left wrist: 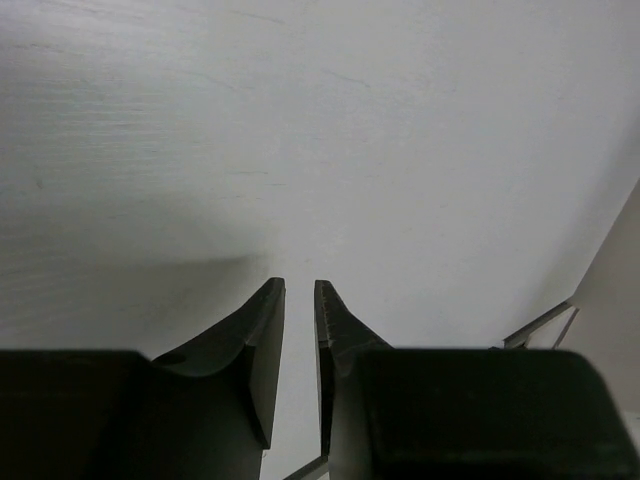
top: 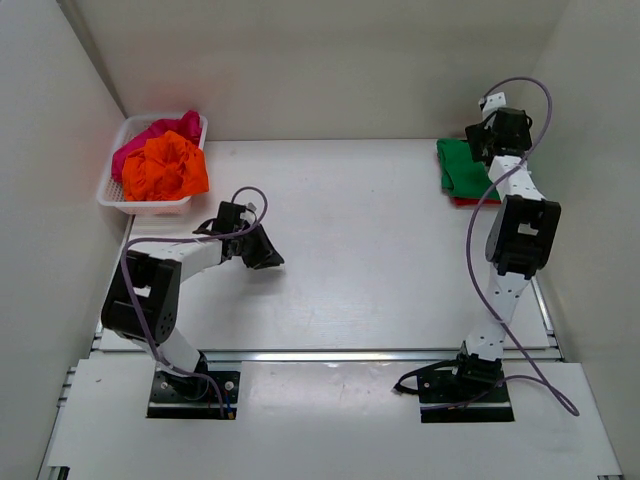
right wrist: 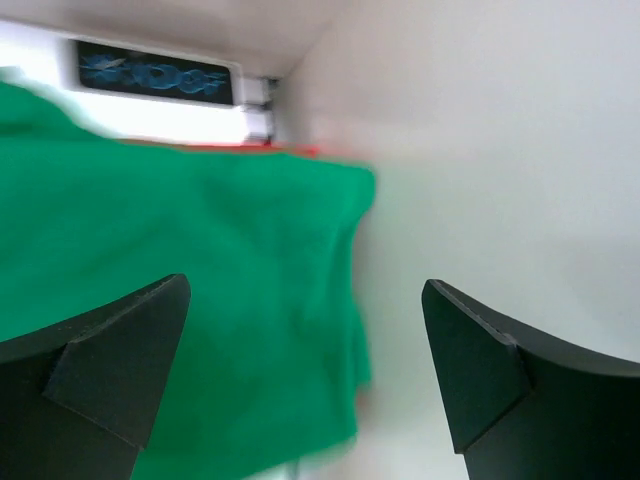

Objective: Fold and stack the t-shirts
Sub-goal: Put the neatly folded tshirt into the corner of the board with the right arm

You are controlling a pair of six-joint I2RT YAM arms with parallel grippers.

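Note:
A folded green t-shirt [top: 462, 170] lies on a red one at the table's far right; it fills the left of the right wrist view [right wrist: 200, 290]. My right gripper [top: 484, 140] hangs over that stack, open and empty [right wrist: 305, 300]. An orange t-shirt [top: 165, 168] and a pink one [top: 160, 132] lie crumpled in a white basket [top: 112, 192] at the far left. My left gripper [top: 268, 256] is low over bare table, well clear of the basket, its jaws nearly together and empty [left wrist: 299, 290].
White walls close in the table on the left, back and right. A metal rail [top: 330, 354] runs along the table's near edge in front of the arm bases. Purple cables loop off both arms.

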